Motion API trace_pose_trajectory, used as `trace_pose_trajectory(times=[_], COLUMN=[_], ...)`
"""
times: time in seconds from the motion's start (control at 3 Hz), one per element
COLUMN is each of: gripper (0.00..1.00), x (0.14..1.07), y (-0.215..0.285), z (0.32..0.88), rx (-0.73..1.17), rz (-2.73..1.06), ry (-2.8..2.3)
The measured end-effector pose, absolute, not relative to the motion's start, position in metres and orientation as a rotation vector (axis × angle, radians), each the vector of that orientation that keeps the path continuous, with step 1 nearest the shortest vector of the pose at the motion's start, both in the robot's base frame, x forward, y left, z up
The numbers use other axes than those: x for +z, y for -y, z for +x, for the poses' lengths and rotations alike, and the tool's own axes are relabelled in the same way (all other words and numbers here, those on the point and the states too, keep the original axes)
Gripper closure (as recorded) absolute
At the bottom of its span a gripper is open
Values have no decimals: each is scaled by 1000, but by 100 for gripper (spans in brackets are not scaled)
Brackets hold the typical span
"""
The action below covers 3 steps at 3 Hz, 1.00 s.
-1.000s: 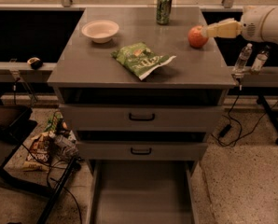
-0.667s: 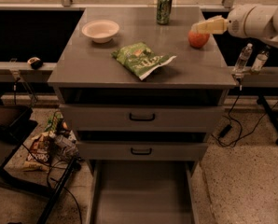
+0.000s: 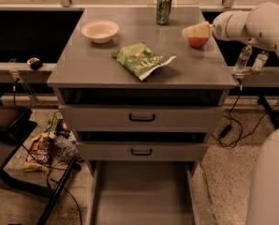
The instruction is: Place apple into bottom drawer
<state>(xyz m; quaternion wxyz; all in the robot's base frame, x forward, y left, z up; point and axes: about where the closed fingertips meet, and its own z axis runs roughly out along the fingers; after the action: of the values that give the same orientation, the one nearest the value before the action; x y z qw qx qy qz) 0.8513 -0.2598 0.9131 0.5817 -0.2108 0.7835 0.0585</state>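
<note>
The red-orange apple (image 3: 198, 41) sits on the grey cabinet top (image 3: 106, 64) near its right edge. My gripper (image 3: 196, 31) reaches in from the right on a white arm and sits right over the apple, covering its top. The bottom drawer (image 3: 142, 196) is pulled out at floor level below the cabinet, and its flat grey floor shows nothing in it.
A green can (image 3: 164, 7) stands at the back of the top, a white bowl (image 3: 100, 30) at the left and a green snack bag (image 3: 142, 60) in the middle. Two upper drawers (image 3: 142, 118) with black handles are closed. Floor clutter (image 3: 46, 144) lies left; bottles (image 3: 243, 60) stand right.
My gripper has moved left and slightly forward, from beside the apple's right side to directly over it. The apple has not moved.
</note>
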Motion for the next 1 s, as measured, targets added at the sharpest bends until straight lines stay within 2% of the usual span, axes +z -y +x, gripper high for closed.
trace_pose_trajectory(times=[0.33, 0.67, 1.0], gripper=[0, 19, 42], x=[893, 883, 874], y=[260, 253, 240], z=[860, 861, 861], rx=[134, 149, 183], rz=[-466, -476, -503], ry=[-1870, -1885, -1896])
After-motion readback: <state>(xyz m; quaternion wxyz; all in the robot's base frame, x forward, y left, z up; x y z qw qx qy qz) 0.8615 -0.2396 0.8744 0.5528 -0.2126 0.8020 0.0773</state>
